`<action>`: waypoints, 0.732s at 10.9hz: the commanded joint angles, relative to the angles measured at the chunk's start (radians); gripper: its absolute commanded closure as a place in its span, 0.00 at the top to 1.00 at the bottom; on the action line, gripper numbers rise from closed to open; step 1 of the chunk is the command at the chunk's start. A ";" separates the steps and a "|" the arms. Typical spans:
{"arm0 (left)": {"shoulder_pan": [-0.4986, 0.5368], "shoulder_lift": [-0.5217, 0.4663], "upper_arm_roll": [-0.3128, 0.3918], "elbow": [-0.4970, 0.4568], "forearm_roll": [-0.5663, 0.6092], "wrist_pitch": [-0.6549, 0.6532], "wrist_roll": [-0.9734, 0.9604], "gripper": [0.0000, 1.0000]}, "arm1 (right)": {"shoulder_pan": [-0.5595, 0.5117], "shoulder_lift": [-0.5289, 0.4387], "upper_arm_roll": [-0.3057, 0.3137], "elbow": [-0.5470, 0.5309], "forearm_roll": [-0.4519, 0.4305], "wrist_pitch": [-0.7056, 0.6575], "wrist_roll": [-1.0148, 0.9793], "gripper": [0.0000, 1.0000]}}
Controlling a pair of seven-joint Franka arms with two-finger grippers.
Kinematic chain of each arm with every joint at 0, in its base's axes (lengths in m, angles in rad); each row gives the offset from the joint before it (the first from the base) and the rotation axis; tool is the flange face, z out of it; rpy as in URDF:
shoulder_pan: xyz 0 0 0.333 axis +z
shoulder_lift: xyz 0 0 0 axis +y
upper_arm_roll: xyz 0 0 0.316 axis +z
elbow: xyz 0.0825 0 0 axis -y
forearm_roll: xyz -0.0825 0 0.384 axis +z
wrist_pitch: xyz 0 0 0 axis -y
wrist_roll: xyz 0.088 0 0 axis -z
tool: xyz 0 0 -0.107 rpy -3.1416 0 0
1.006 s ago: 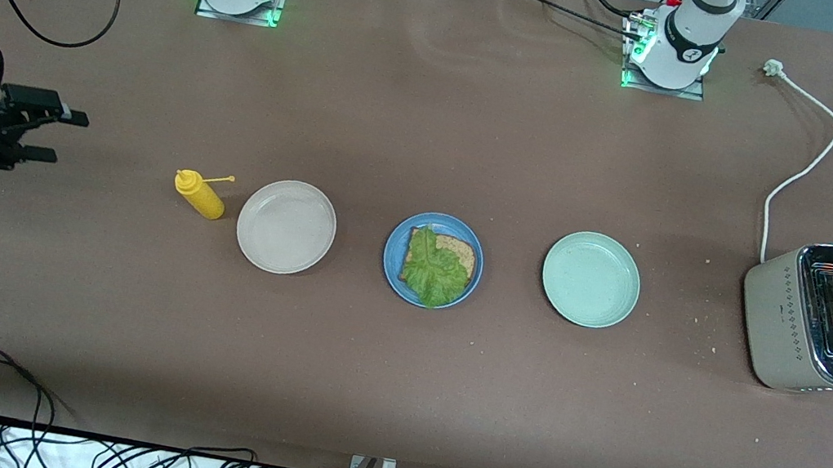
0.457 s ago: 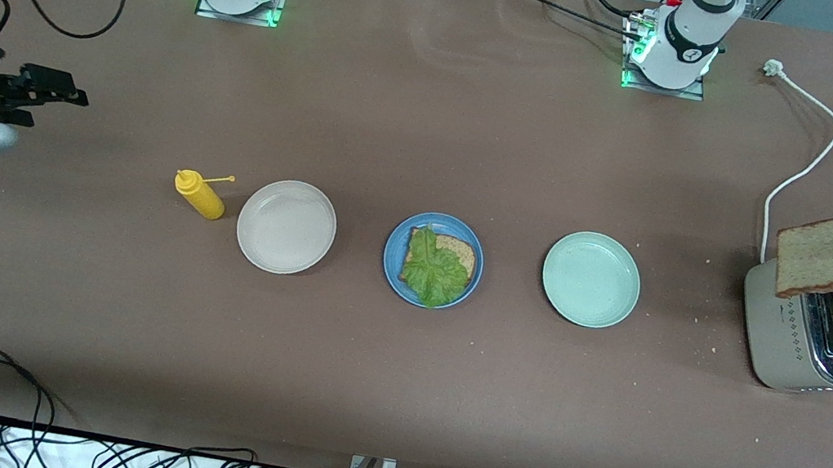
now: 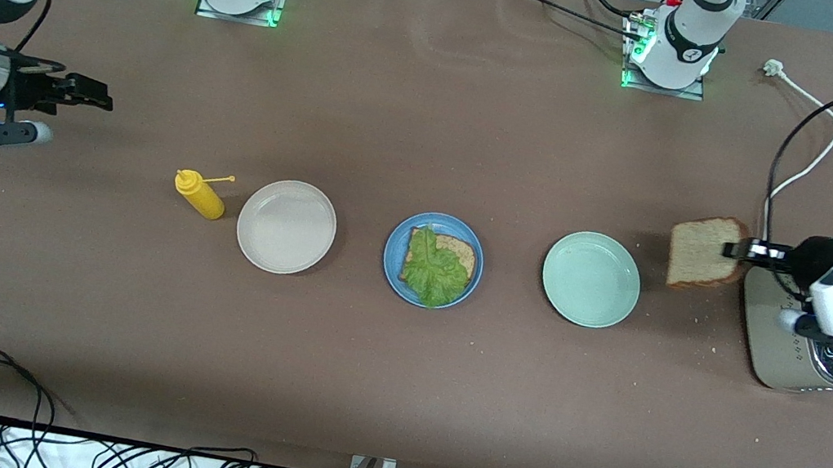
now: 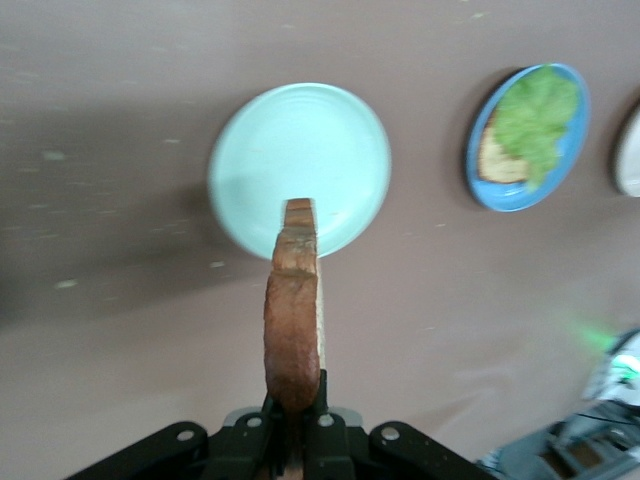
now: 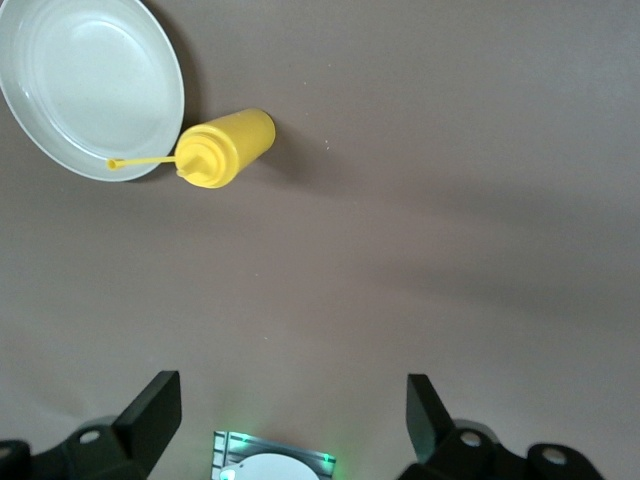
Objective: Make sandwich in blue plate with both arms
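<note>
Yellow squeeze bottle (image 3: 200,195) standing upright toward the right arm's end of the table, thin nozzle pointing up and away. Beige plate (image 3: 286,226) just beside it, bare. Pale green plate (image 3: 590,279) toward the left arm's end, also bare. Silver toaster (image 3: 802,358) near that end, white cord (image 3: 803,164) trailing to a plug (image 3: 774,69) lying loose. Scattered crumbs (image 3: 705,320) between green plate and toaster.
</note>
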 commanded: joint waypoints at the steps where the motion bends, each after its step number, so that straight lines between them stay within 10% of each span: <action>1: -0.079 0.059 0.009 -0.018 -0.196 0.071 -0.085 0.00 | -0.097 -0.134 0.126 -0.039 -0.036 0.037 0.165 1.00; 8: -0.332 0.243 0.011 -0.020 -0.676 0.388 -0.090 0.00 | -0.104 -0.133 0.091 0.093 0.023 -0.059 0.204 1.00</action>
